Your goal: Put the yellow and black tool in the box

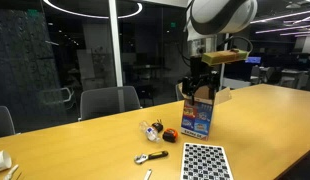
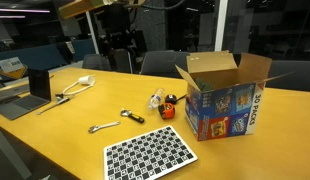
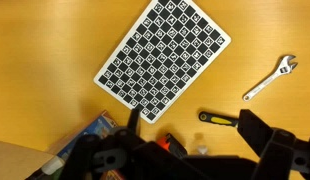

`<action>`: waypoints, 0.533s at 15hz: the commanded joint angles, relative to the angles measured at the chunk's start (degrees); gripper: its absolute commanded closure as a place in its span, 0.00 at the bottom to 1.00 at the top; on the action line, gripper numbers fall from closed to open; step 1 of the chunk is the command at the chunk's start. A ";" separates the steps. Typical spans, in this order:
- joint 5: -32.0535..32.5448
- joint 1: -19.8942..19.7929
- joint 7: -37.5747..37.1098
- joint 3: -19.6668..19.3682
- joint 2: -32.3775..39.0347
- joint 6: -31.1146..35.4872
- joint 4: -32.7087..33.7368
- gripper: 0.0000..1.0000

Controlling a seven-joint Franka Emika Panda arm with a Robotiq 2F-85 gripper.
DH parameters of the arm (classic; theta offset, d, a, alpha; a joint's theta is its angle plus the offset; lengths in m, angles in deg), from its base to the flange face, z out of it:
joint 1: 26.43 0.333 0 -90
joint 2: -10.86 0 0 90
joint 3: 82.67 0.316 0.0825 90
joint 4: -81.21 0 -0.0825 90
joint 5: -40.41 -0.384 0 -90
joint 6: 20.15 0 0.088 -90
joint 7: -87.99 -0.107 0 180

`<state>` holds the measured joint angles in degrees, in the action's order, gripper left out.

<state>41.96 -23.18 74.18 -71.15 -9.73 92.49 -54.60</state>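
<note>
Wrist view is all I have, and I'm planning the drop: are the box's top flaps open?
Observer: Yes, in an exterior view the box stands upright with its flaps open.
Operator: How high am I?
Observer: The gripper hangs well above the table.
Operator: Anything hidden under me?
Observer: A clear plastic item lies between the yellow and black tool and the box, beside the orange-and-black round item.

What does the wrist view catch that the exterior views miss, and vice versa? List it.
Wrist view only: no extra object, just the top-down layout, with the yellow and black tool lying apart from the wrench. Exterior views only: the box standing with flaps open, and chairs. Shared: tool, wrench, checkerboard sheet, part of the box.
</note>
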 commanded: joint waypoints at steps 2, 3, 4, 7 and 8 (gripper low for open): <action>0.29 0.82 -0.25 -0.74 0.05 -0.12 0.64 0.00; 0.29 0.82 -0.25 -0.73 0.02 -0.13 0.77 0.00; 0.29 0.81 -0.25 -0.73 -0.02 -0.13 0.79 0.00; 0.29 0.81 -0.25 -0.73 -0.02 -0.13 0.79 0.00; 0.29 0.81 -0.25 -0.73 -0.02 -0.13 0.79 0.00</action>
<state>41.96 -23.18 74.18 -71.16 -9.83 92.49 -53.91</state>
